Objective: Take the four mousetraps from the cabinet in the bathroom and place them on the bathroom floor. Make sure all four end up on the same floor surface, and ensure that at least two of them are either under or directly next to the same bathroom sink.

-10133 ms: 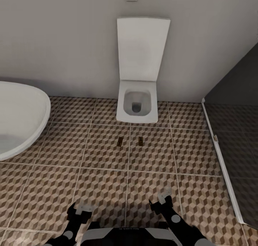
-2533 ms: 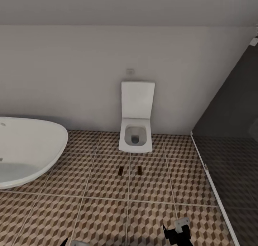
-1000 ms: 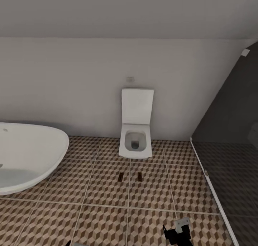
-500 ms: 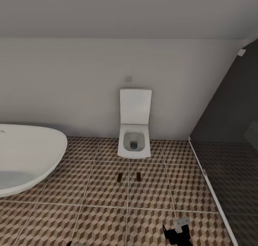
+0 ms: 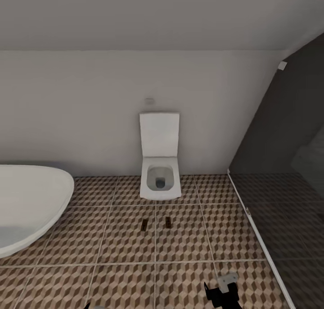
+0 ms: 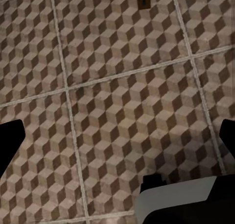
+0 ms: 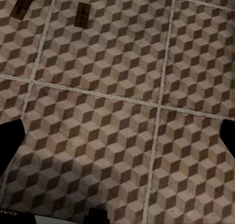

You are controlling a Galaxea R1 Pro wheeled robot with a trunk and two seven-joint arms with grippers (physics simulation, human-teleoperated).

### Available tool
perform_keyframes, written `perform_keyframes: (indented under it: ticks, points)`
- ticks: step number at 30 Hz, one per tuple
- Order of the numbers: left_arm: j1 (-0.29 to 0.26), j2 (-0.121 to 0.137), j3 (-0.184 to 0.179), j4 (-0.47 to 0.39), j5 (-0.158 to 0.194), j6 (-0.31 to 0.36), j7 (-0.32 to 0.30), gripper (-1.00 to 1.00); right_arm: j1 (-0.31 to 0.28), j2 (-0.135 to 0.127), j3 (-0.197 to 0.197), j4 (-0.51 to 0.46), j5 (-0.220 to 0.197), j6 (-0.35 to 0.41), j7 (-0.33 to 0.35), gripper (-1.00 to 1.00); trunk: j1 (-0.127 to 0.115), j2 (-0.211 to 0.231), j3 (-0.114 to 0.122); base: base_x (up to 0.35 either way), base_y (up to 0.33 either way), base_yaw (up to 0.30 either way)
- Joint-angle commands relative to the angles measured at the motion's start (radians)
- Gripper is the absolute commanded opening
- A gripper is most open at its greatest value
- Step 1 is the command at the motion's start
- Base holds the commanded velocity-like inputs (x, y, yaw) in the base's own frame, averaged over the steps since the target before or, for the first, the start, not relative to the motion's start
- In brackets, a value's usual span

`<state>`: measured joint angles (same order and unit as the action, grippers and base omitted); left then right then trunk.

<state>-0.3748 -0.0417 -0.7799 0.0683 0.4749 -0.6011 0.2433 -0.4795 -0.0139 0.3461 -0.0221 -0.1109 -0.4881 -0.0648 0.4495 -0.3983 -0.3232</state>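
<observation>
Swinging rightward and rising since ten seconds ago: toilet and tub sliding left in the head view, more dark shower glass coming in.

Lying flat on the bathroom floor (image 5: 117, 237), side by side and apart: two mousetraps (image 5: 144, 224), (image 5: 168, 222), just in front of the toilet (image 5: 160, 183), on neighbouring tiles either side of a grout line. Sitting left of them, well apart: white bathtub (image 5: 31, 210).

Hanging over bare tile with fingers spread wide and gripping nothing: right end effector (image 7: 117, 136), left end effector (image 6: 117, 136).
</observation>
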Motion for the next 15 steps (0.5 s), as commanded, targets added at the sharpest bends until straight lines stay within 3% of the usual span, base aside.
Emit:
perform_keyframes:
  ticks: [1, 15]
  points:
    - [-0.001, -0.001, -0.009, 0.004, 0.003, -0.005, 0.004, 1.0, -0.001, 0.0, 0.009, 0.001, -0.01, -0.003, -0.001, 1.0, 0.001, -0.002, -0.001, 0.0, 0.0, -0.142]
    - [-0.001, -0.001, -0.009, 0.004, 0.002, -0.001, 0.004, 1.0, -0.001, 0.001, 0.009, 0.001, -0.01, -0.001, -0.001, 1.0, 0.001, -0.002, 0.002, 0.0, 0.0, -0.047]
